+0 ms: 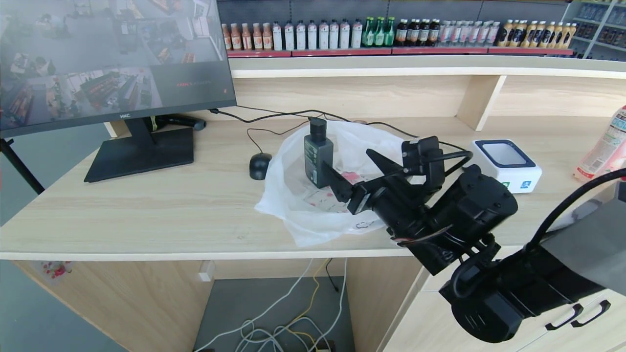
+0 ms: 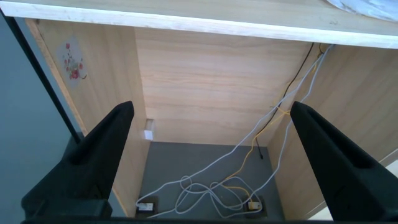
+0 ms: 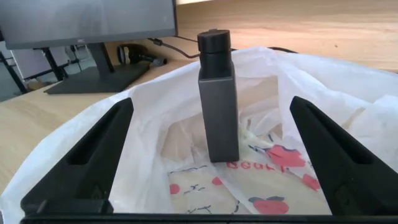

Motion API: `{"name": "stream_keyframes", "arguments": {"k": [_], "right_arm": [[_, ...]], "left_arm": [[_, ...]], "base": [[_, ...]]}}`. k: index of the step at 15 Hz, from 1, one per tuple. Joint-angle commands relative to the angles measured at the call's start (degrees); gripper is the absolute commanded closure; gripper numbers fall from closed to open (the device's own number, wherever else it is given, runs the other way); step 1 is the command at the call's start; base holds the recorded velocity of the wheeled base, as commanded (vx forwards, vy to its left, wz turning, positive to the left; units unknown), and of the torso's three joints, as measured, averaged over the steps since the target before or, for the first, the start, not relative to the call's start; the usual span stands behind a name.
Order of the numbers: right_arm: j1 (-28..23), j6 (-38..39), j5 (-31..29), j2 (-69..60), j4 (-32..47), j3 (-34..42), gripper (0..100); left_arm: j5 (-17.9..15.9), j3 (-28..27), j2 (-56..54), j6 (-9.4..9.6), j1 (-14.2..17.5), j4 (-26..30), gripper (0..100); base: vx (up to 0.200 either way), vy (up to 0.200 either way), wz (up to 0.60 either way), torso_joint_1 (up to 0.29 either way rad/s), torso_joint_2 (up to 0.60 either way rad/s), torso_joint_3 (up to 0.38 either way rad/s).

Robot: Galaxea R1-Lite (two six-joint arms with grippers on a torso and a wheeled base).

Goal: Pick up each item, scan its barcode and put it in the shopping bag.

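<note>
The dark bottle [image 1: 318, 156] stands upright inside the white shopping bag [image 1: 288, 195] on the counter [image 1: 146, 210]. The right end effector [image 1: 346, 159] is spread wide and empty, just beside the bottle. A straight retreat clear of the bag's loose film seems best, so the bottle does not tip.

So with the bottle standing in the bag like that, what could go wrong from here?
The bottle is tall, narrow and upright on crumpled plastic, with the right arm's open jaws close beside it; a nudge could topple it. The thin bag lies loose near the front edge of the counter, so a snagged fold might drag it off.
</note>
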Motion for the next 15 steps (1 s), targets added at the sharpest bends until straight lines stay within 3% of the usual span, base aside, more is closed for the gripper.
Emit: {"name": "stream_keyframes", "arguments": {"k": [1,15], "right_arm": [[0.24,-0.70,0.07,-4.62,-0.52,6.64,0],[0.33,-1.32,0.24,-15.16,-0.52,15.43,0]], "left_arm": [[0.00,0.00,-0.01,-0.03,0.01,0.00,0],[0.00,0.00,-0.01,-0.12,0.01,0.00,0]], "base": [[0.000,0.000,0.00,0.000,0.00,0.000],[0.000,0.000,0.00,0.000,0.00,0.000]]}}
